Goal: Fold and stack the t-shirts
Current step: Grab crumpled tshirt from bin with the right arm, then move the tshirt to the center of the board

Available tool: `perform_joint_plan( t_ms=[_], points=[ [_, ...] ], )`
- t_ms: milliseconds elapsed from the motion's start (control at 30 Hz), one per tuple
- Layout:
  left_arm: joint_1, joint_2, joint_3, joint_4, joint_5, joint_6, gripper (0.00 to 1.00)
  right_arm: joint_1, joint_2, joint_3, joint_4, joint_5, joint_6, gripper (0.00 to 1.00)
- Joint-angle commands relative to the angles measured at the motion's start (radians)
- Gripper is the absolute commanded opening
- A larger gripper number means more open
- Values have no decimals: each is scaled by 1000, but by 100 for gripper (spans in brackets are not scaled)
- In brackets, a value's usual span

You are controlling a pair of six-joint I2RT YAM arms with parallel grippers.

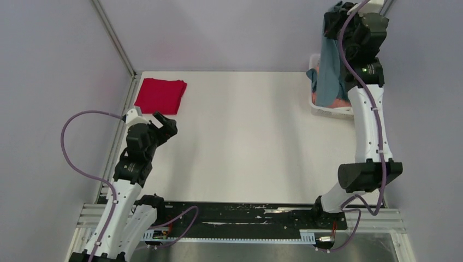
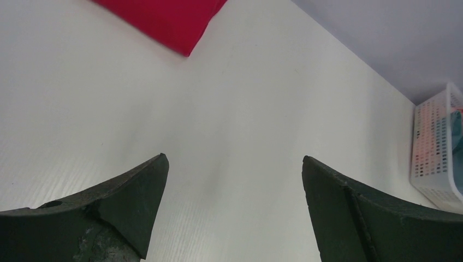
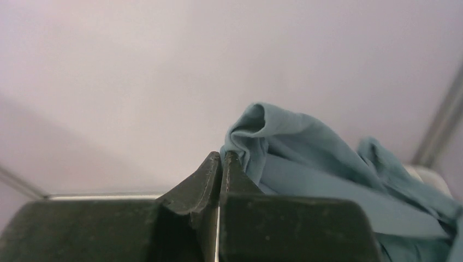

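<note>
A bright red t-shirt (image 1: 160,95) lies folded at the table's far left; its corner shows in the left wrist view (image 2: 164,19). My left gripper (image 1: 166,124) is open and empty, just near of it; the fingertips (image 2: 147,191) frame bare table. My right gripper (image 1: 334,22) is raised high over the basket, shut on the dusty teal-blue t-shirt (image 1: 329,73), which hangs down into the basket. In the right wrist view the jaws (image 3: 223,159) pinch a bunched fold of that shirt (image 3: 306,158). Salmon-pink cloth (image 1: 338,103) lies in the basket under it.
The white perforated basket (image 1: 327,111) stands at the far right edge of the table, also seen in the left wrist view (image 2: 434,147). Grey walls and metal frame posts enclose the white table (image 1: 245,136).
</note>
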Motion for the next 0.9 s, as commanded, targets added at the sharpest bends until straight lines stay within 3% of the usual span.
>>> perform_joint_plan(
  t_ms=[0, 267, 567, 633, 800, 867],
  points=[
    [0, -67, -9, -4, 4, -21, 100, 149, -108, 101, 114, -182, -42, 0],
    [0, -110, -9, -39, 15, -26, 100, 456, -105, 270, 131, -250, -55, 0],
    [1, -118, 7, -97, -8, -44, 100, 609, -108, 274, 180, -303, -29, 0],
    [-1, -120, 14, -122, -35, -54, 100, 611, -192, 147, 180, -236, -47, 0],
    [0, -132, 30, -232, -126, -106, 100, 595, -480, -361, 190, 196, -154, 0],
    [0, -137, 28, -267, -150, -126, 100, 563, -579, -570, 186, 301, -150, 0]
  ],
)
